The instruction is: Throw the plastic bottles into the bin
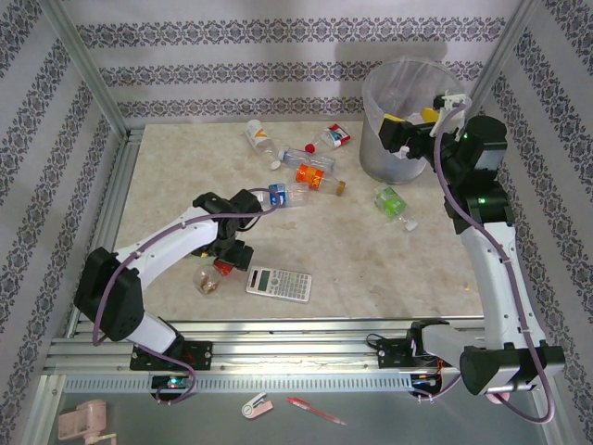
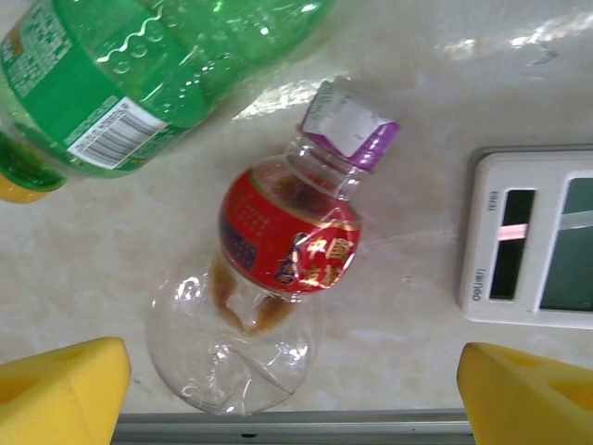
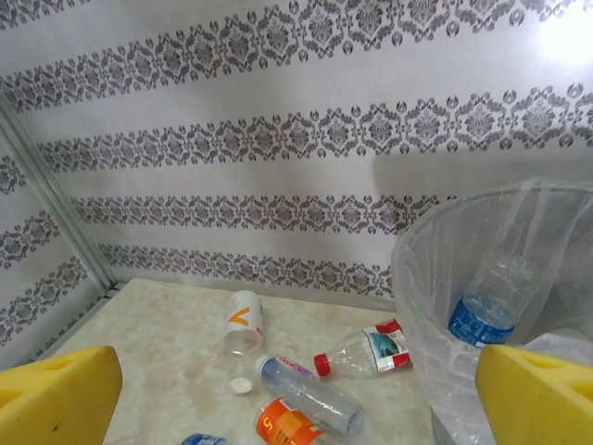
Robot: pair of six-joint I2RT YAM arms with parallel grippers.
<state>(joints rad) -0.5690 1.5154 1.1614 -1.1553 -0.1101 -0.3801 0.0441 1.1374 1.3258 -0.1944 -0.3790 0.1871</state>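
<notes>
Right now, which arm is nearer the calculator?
Left. The left arm hangs over a bottle right beside the calculator; the right arm is far off at the bin rim.

At the far right of the table [image 1: 176, 167], the bin [image 1: 378, 139], with one bottle [image 3: 485, 311] inside it and a lone bottle [image 1: 393, 203] on the table just before it. Left of the bin, toward the table's middle, a loose cluster of bottles [image 1: 313, 176]. Near the front edge, the calculator [image 1: 278, 283], with a crushed bottle [image 1: 206, 278] just to its left and another bottle [image 2: 139, 74] close beside that one's capped end.
</notes>
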